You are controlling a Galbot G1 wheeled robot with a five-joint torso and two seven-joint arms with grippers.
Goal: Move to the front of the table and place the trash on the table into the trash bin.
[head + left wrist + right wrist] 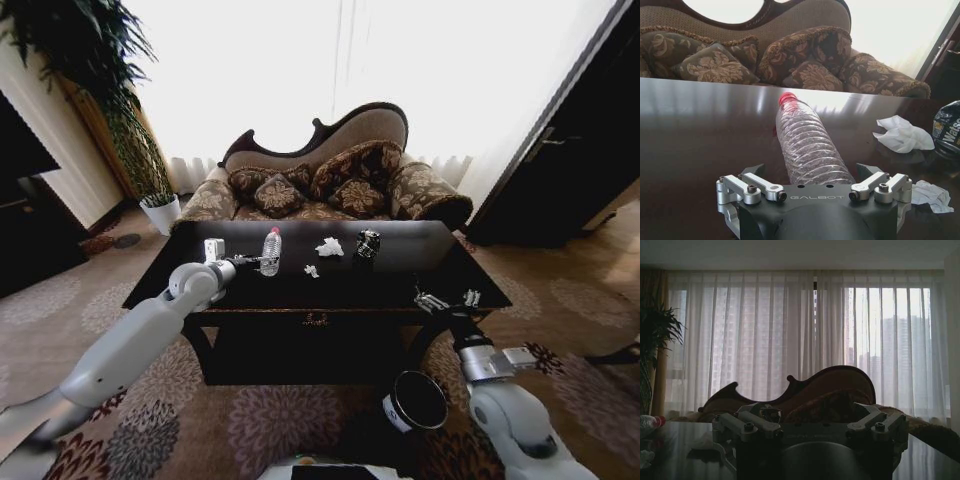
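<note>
Clear bottle (pixel 810 150), red cap; dark glossy table (pixel 440 262); black bin (pixel 415 400).

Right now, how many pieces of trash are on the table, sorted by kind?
Plastic bottle: 1
Crushed can: 1
Paper scraps: 2, a larger one and a smaller one
Total: 4, all on the table

On the dark glossy table (pixel 400 280), a clear bottle (pixel 270 251) with red cap lies on its side, cap toward the far edge, then white crumpled paper (pixel 329 247), a small scrap (pixel 312 270), and a dark crushed can (pixel 367 243). The black trash bin (pixel 414 401) stands on the carpet before the table's front edge.
</note>
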